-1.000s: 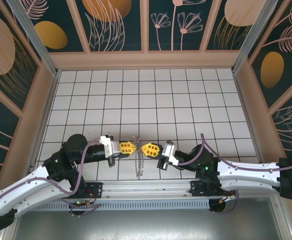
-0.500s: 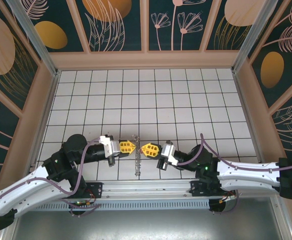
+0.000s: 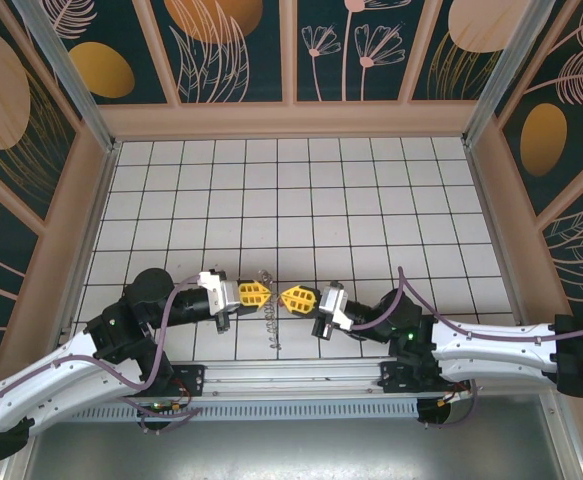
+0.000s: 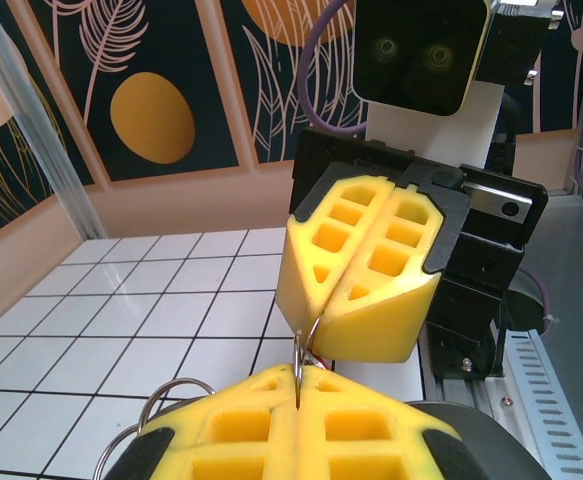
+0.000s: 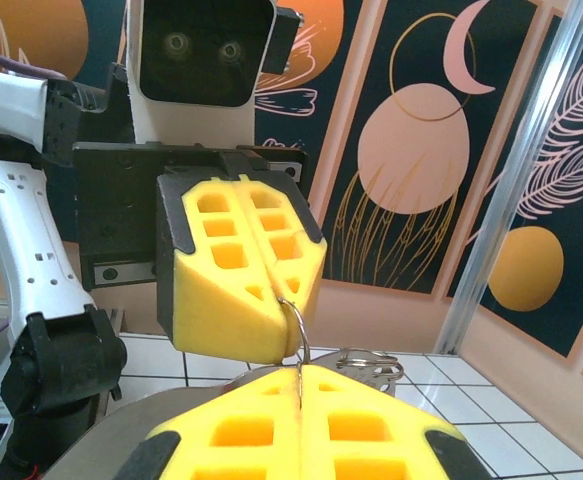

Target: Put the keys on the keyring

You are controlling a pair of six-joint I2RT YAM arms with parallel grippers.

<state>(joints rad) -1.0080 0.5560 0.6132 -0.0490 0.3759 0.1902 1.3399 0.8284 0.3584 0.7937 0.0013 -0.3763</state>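
At the middle of the worktop's (image 3: 371, 200) near edge, the left pincer (image 3: 269, 296) and the right pincer (image 3: 284, 297) meet tip to tip, each pressed together on the keyring's (image 3: 273, 315) thin wire, with a tiny red key (image 4: 313, 357) just under the right tips.

The 2 grippers face each other tip to tip over the table (image 3: 371, 200), close to its near edge, with the left gripper (image 3: 264, 294) on the left and the right gripper (image 3: 288, 297) on the right. The keyring (image 3: 276, 328) sits between them, pinched by both. Its wire runs from behind their tips to in front of them.
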